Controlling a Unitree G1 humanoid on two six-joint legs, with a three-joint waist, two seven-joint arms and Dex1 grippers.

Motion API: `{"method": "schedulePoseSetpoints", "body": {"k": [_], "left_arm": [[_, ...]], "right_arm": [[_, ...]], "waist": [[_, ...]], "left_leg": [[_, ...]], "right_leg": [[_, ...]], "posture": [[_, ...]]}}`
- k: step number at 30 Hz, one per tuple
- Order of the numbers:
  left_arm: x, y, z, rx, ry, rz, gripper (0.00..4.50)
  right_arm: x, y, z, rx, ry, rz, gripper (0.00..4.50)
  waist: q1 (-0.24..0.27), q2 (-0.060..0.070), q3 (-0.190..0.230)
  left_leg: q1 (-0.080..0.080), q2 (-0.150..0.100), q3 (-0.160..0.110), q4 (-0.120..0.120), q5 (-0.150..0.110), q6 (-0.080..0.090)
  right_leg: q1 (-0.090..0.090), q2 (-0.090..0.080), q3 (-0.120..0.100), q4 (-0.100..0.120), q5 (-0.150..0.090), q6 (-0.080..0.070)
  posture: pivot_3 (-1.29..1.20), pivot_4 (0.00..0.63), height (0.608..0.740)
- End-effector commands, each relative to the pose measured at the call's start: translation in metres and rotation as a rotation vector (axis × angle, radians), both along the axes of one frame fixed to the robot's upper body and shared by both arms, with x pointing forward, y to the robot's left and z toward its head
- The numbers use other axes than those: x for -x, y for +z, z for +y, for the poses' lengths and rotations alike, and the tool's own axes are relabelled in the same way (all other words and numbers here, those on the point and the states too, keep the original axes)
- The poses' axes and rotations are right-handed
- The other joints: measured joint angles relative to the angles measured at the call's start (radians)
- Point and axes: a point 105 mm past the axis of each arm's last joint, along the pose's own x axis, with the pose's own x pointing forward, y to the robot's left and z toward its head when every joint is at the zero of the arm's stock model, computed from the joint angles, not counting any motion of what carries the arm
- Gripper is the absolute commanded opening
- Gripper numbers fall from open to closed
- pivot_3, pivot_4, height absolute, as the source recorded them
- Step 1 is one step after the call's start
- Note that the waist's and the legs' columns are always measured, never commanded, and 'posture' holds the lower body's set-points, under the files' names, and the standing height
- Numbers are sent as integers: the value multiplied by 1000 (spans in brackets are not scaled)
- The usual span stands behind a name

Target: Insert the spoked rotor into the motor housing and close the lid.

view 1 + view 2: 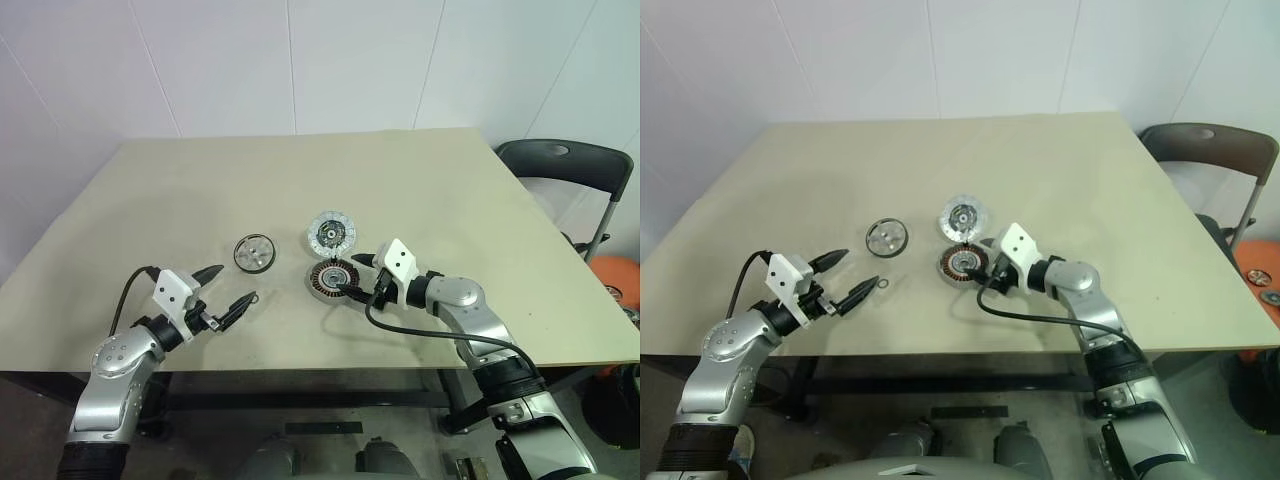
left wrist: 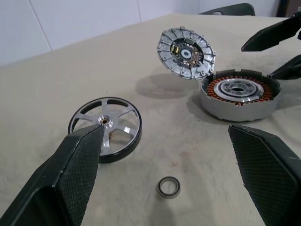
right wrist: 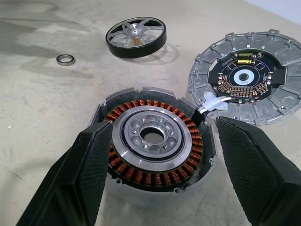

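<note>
We see nothing inserted yet: the spoked rotor [image 2: 105, 128] lies alone mid-tabletop; the motor housing [image 3: 153, 143] sits between our right gripper's [image 3: 155, 174] open fingers, lid [image 3: 247, 77] leaning beside; left gripper [image 1: 228, 291] open, empty

Motor housing [image 3: 153, 141]: copper windings, shiny metal centre; table [image 1: 150, 200] matt.

Hidden and cut-off parts

In the right wrist view, the lid [image 3: 248, 77] runs off the picture's edge, and the left finger covers part of the housing's [image 3: 153, 141] left side. In the head views, the small ring [image 1: 883, 285] by the left gripper [image 1: 853, 276] is too small to make out.
</note>
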Motion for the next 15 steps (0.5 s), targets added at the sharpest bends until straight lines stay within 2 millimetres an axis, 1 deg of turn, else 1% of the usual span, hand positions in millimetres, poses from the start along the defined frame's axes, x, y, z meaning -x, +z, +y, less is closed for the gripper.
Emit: {"method": "schedulePoseSetpoints", "body": {"k": [1, 5, 6, 8, 9, 11, 12, 13, 15], "left_arm": [[-1, 14, -1, 0, -6, -49, 4500], [1, 12, -1, -1, -6, -47, 4500], [1, 11, -1, -1, -6, -47, 4500], [1, 11, -1, -2, -5, -47, 4500], [1, 11, -1, -3, -5, -47, 4500], [1, 11, -1, -4, -5, -47, 4500], [1, 11, -1, -4, -4, -47, 4500], [1, 11, 0, -4, -4, -47, 4500], [1, 12, 0, -4, -4, -48, 4500]], "right_arm": [[-3, 15, 3, -7, 11, -69, 3677], [-2, 15, 4, 2, 20, -84, 3677], [-3, 15, 5, 3, 19, -86, 3677], [-4, 16, 4, -4, 11, -93, 3677], [-5, 18, 4, -26, 2, -88, 3677], [-6, 18, 4, -39, -9, -72, 3677], [-6, 18, 4, -37, -9, -72, 3677], [-6, 17, 4, -32, -8, -72, 3677], [-6, 17, 5, -28, -6, -74, 3677]], "waist": [[0, 0, 0], [-2, -1, 0], [-7, -1, 0], [-22, -1, 1], [-31, -1, 1], [-37, 0, 1], [-31, 0, 0], [-26, 0, 0], [-20, 0, 0]], "left_leg": [[0, 0, 0, 0, 0, 0], [0, 0, 0, 0, 0, 0], [0, -4, -3, -1, 0, 0], [-1, -11, -16, 0, 2, -2], [0, -22, -31, 0, 4, -1], [0, -36, -54, -1, 8, 0], [1, -40, -60, 0, 9, 1], [0, -39, -57, -1, 9, 1], [-1, -39, -56, -1, 9, 1]], "right_leg": [[0, 0, 0, 0, 0, 0], [0, 0, 0, 0, 0, 0], [5, -1, -2, 0, 0, 0], [9, -9, -14, 0, -2, 2], [18, -17, -30, -2, -5, 3], [28, -31, -53, -2, -12, 5], [25, -34, -58, -1, -15, 6], [23, -33, -51, 0, -15, 7], [21, -33, -50, 0, -15, 7]], "posture": [[0, 0, 740], [0, 0, 740], [0, 0, 740], [0, 0, 740], [0, 0, 740], [0, 0, 740], [0, 0, 740], [0, 0, 740], [0, 0, 740]]}}
